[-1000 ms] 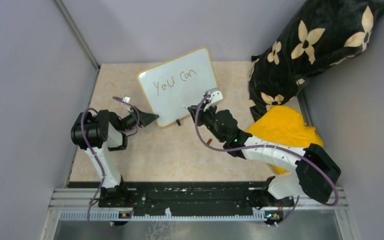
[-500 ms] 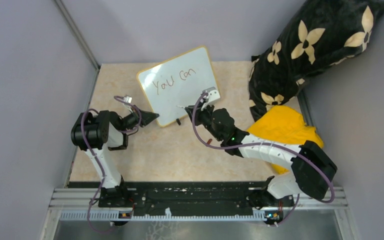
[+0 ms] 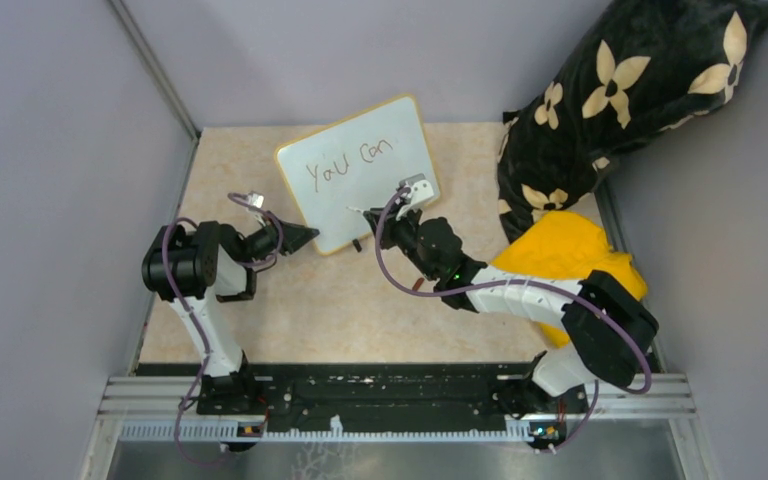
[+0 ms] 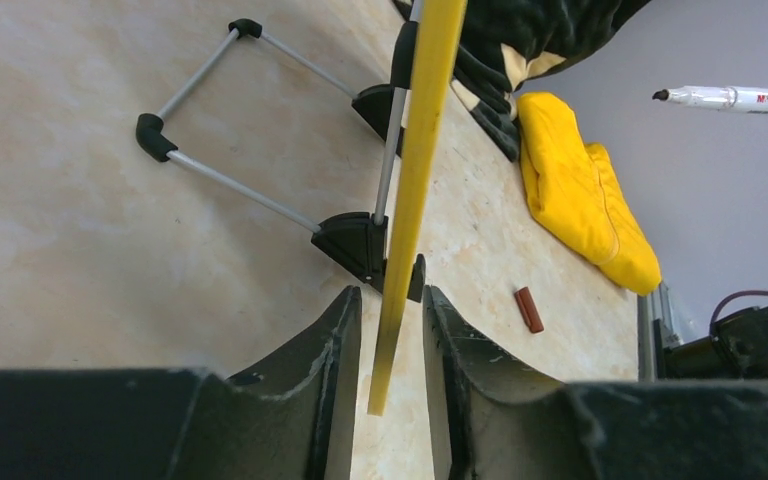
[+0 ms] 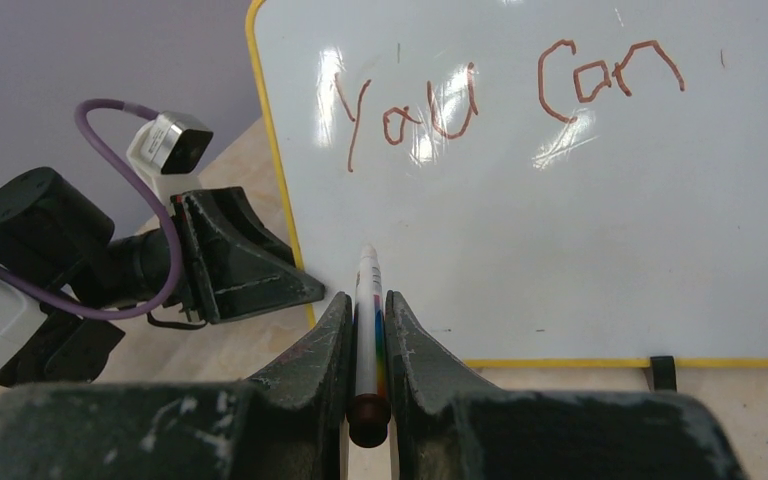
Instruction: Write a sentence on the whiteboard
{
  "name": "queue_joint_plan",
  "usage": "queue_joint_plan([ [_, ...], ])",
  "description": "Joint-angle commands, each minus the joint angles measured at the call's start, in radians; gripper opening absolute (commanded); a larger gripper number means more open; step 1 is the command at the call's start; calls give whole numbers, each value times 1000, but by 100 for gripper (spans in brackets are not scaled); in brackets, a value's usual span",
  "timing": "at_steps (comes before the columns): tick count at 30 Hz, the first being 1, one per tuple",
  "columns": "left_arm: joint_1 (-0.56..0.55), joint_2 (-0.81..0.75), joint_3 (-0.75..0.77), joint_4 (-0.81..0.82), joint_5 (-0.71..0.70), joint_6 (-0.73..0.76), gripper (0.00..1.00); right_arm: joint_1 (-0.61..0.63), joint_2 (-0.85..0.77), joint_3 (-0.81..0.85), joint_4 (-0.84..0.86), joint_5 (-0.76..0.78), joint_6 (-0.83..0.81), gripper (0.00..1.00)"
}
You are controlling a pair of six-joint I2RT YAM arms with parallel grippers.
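Observation:
The whiteboard (image 3: 360, 190) stands tilted on its feet at mid-table, yellow-framed. Of the sentence, the words "You can" (image 5: 500, 95) show in red-brown on its upper line (image 3: 350, 160). My right gripper (image 5: 367, 297) is shut on a white marker (image 5: 368, 310), its tip pointing at the board's lower left area. From above, the right gripper (image 3: 370, 213) is at the board's lower edge. My left gripper (image 4: 391, 292) straddles the board's yellow edge (image 4: 410, 180) at the lower left corner, with a gap on each side. It shows from above too (image 3: 305, 238).
A black pillow with cream flowers (image 3: 640, 80) and a yellow cloth (image 3: 570, 255) lie at the right. A small red-brown cap (image 4: 528, 309) rests on the table in front of the board. The board's wire stand (image 4: 250, 195) reaches behind it. Grey walls close the left and back.
My right gripper has carried the marker a little leftward along the board's lower part. The board nudged slightly and settled back. The left arm stays at the corner.

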Motion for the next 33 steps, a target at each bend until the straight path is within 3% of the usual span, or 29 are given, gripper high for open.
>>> queue_joint_plan([
  [1,-2,-2,-6,156,11,-33,38,7,-23,1,84,4,-19,0],
  [6,-3,6,-6,178,12,-47,38,7,1,12,97,29,-10,0],
  [15,-3,10,-5,175,11,-45,16,7,109,87,138,49,-11,0],
  [33,-3,13,0,166,13,-47,0,3,239,201,130,94,-48,0],
])
